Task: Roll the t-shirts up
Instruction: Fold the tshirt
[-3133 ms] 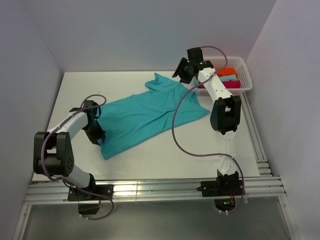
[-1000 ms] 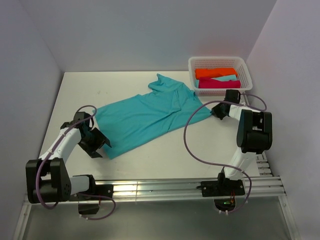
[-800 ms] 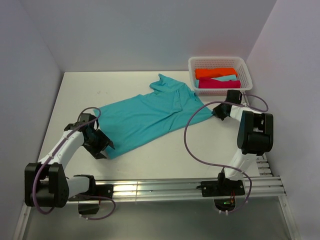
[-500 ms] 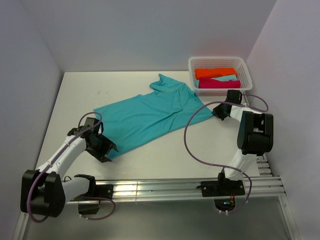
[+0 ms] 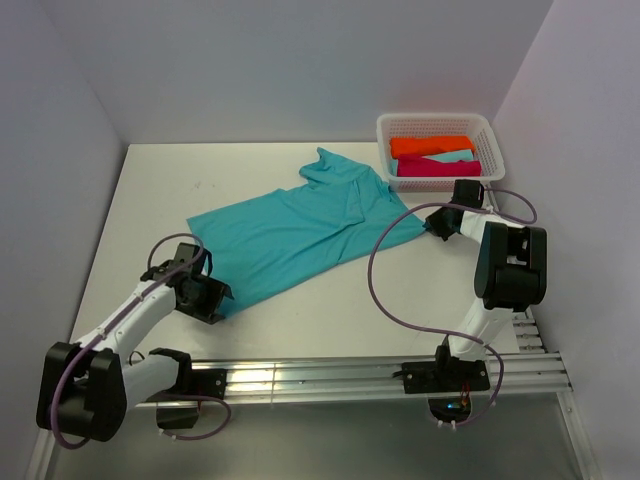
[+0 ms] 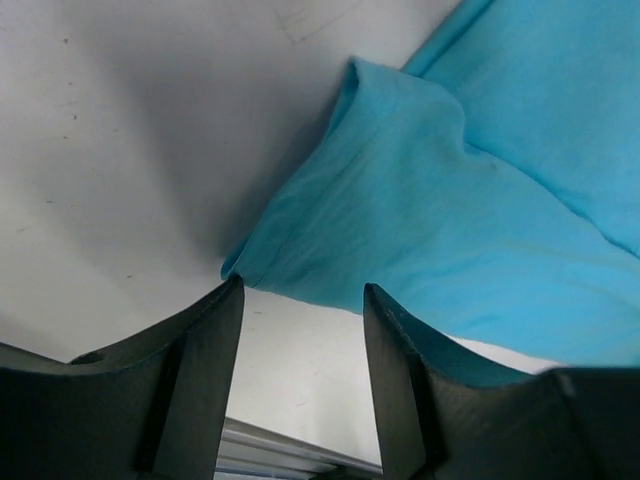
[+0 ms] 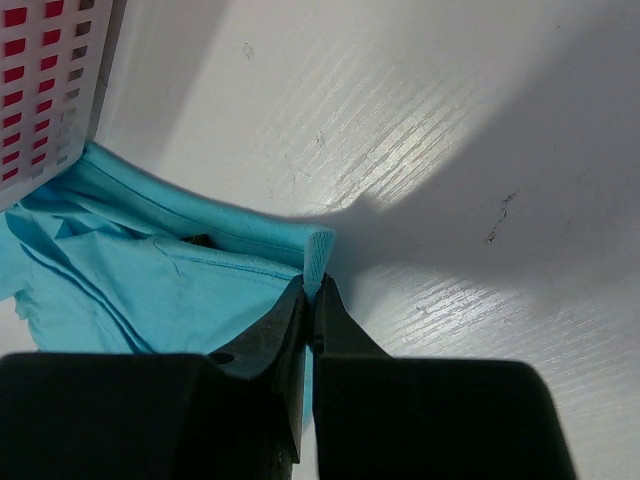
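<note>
A turquoise t-shirt lies spread flat across the middle of the table. My left gripper is low at the shirt's near left corner. In the left wrist view the left gripper is open, and the shirt's corner lies just past the fingertips with only bare table between them. At the shirt's right corner my right gripper is shut on the fabric. The right wrist view shows the right gripper pinching a fold of the hem. Orange, pale turquoise and magenta t-shirts lie in the basket.
The white lattice basket stands at the back right corner, close behind my right gripper; its wall shows in the right wrist view. Walls close the table in at left, back and right. A metal rail runs along the near edge.
My left gripper has slid toward the near edge to the shirt's near left corner, its jaws wider. Earlier the right arm came down from the basket; over the last second it stayed still.
</note>
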You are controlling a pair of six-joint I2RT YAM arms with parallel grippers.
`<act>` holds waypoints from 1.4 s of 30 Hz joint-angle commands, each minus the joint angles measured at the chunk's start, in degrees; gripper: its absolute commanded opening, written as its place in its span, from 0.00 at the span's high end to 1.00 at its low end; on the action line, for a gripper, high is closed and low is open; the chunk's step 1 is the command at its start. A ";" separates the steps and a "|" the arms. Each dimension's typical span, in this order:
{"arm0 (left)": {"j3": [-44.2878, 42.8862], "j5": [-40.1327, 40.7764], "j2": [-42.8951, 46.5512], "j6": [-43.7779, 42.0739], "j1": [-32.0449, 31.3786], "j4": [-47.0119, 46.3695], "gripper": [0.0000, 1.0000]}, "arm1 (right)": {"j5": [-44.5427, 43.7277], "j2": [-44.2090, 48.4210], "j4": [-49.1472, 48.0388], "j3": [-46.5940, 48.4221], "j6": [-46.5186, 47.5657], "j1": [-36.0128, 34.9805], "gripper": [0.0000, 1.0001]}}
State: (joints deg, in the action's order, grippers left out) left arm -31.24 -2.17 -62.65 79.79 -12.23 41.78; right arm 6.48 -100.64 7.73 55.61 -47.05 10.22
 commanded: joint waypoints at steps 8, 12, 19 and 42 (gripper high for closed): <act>0.84 4.90 0.17 9.51 -4.12 0.84 0.44 | -0.94 0.80 -0.70 1.60 -0.41 0.24 1.00; -0.92 5.07 0.34 10.74 -5.26 4.53 0.45 | -0.94 0.53 -0.52 1.78 -0.33 0.24 1.00; 1.26 5.78 1.92 15.04 -7.46 4.03 0.46 | -0.50 -0.26 -0.52 2.48 -0.50 0.24 1.00; -8.57 19.31 -18.03 5.21 -0.53 2.08 1.00 | 1.69 4.92 -1.49 -3.14 -2.79 -0.02 1.00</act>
State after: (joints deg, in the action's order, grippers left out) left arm -39.05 7.09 -78.19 88.07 -16.69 47.48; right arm 8.34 -99.24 7.22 53.43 -49.01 10.22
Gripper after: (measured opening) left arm 0.015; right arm 0.038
